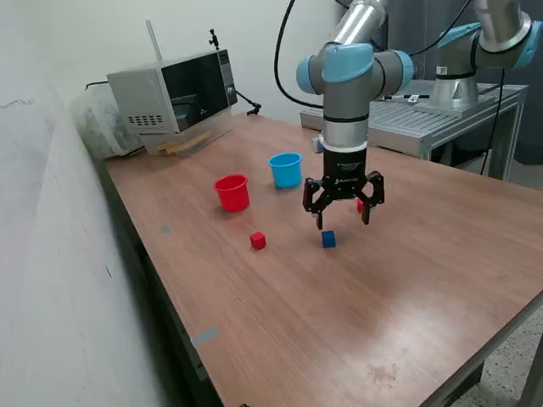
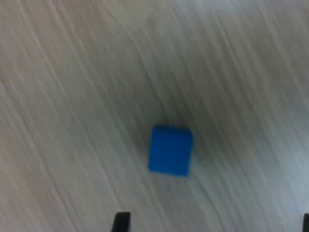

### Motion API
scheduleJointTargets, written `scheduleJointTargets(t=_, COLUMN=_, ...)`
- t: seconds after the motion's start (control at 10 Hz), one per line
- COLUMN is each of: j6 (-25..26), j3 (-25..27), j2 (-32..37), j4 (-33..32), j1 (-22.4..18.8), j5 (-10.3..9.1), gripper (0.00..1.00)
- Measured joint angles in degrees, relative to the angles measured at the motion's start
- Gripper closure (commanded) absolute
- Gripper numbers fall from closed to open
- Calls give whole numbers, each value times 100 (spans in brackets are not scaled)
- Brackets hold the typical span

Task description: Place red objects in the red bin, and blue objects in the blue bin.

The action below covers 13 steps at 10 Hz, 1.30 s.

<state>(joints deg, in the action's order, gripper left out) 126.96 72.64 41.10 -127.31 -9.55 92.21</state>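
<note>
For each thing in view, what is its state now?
gripper: open, above the blue cube.
blue cube: on the table, not held.
red cube: on the table, free.
red cup: upright.
blue cup: upright.
microwave: door shut.

Brown wooden desk against a pale wall; microwave at the far corner; metal table beyond.
</note>
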Motion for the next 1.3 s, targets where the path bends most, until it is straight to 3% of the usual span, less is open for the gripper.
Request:
scheduleJointTargets(t=0.7, j6=-51, j3=-1, j2=-187, j4=-14, j1=326, j5=-163, gripper=0)
scheduleJointTargets(t=0.8, j6=-41, j3=16, j2=-201, j4=-14, j1=331, j5=-208, gripper=100)
scheduleJointTargets(t=1.3, j6=-68, j3=35, j2=-229, j4=-22, j1=339, j5=-382, gripper=100)
